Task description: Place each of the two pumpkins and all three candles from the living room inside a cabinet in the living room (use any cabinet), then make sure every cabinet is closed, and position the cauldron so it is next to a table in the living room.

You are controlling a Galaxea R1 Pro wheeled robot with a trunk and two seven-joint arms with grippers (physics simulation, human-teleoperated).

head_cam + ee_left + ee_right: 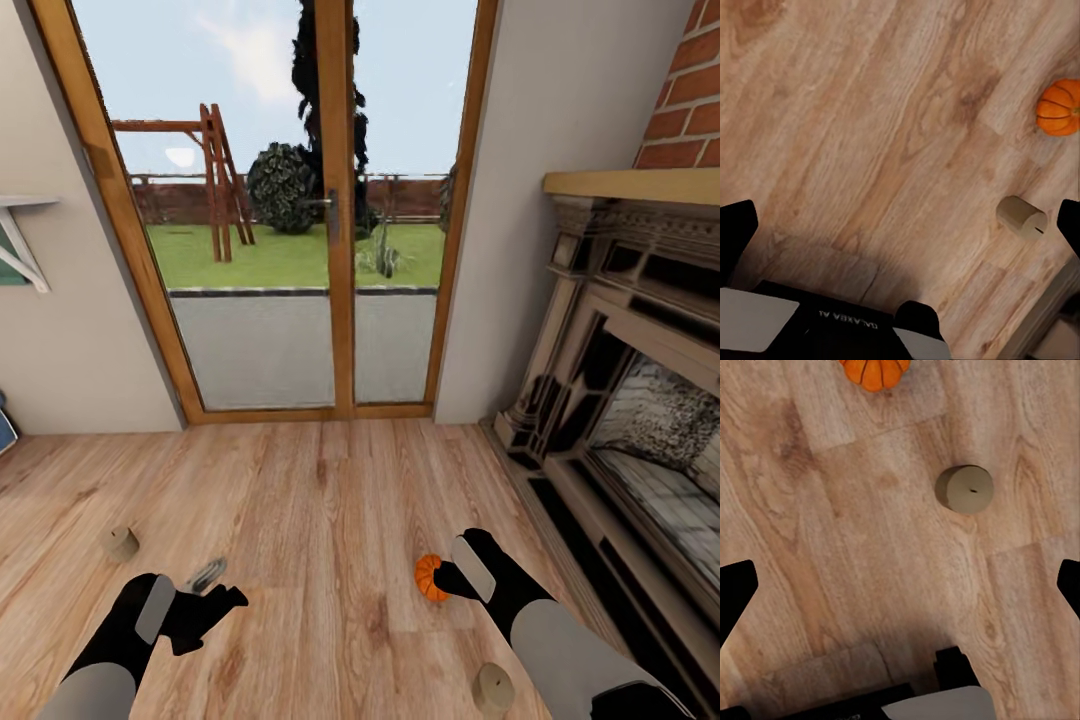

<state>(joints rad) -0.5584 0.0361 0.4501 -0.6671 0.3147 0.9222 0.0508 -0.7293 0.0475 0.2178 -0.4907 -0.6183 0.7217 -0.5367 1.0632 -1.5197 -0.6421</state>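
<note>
Looking down over both arms in the head view, you see a wooden floor running up to a glazed door at the top centre of the frame, with a fireplace along the right edge. Your left hand sits at the lower left, its dark fingers spread apart above the boards and pinching nothing. Your right hand sits at the lower right, near a pumpkin that lies on the floor well clear of its fingertips; it neither touches nor grips the pumpkin. In the right wrist view the finger tips stand at opposite edges of the frame, wide apart, with bare floor between them, and a pumpkin lies at the top edge, well clear of them, with a candle upright on the boards nearby. One candle rests on the floor at the left of the head view, above your left forearm, and another candle stands at the bottom right beside your right forearm. In the left wrist view a candle stands upright at the right of the frame, and a pumpkin sits at the upper right.
</note>
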